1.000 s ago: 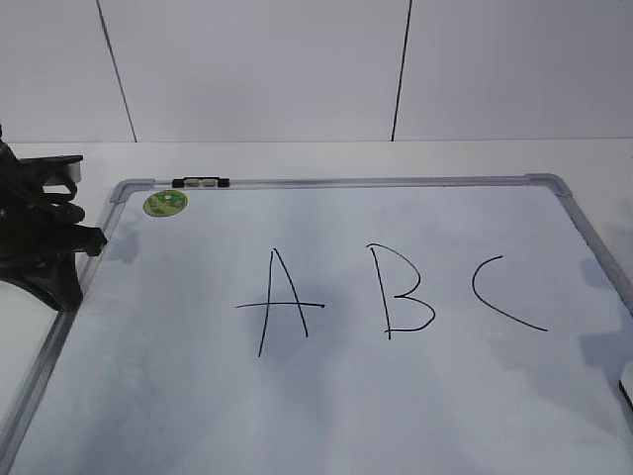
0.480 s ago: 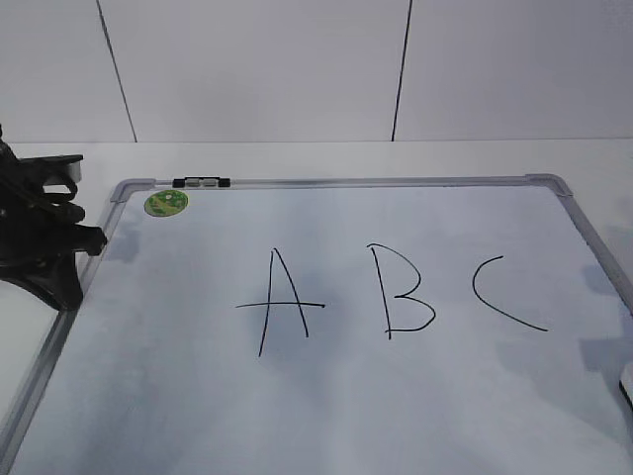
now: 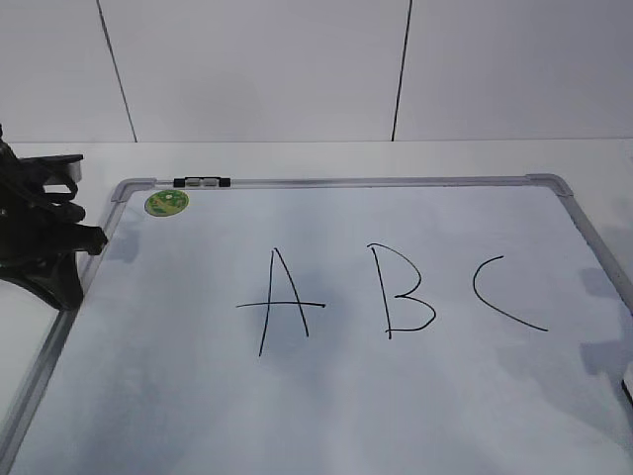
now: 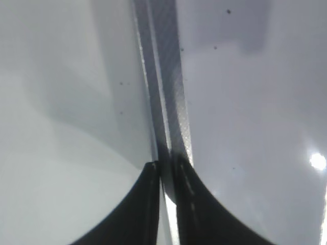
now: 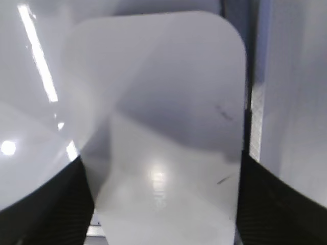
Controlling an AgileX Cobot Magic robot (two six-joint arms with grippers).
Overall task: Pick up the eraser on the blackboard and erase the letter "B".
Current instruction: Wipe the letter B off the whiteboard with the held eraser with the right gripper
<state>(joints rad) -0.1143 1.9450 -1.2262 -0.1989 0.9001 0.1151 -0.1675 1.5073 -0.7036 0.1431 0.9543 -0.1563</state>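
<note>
Shadow at the table's right edge has crept lower; right gripper (image 5: 162, 204) straddles the eraser (image 5: 163, 127), jaws wide, not yet clamped. Left gripper (image 4: 166, 171) is pinched nearly closed, empty. Letter "B" (image 3: 404, 290) remains untouched.

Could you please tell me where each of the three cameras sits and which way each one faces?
Exterior: in front, slanting down on the blackboard with A, the letter "B", C; left gripper at left edge.
Left wrist: straight down on the board's frame, between nearly closed fingers.
Right wrist: down on the eraser between open fingers.
Shared: the blackboard.
</note>
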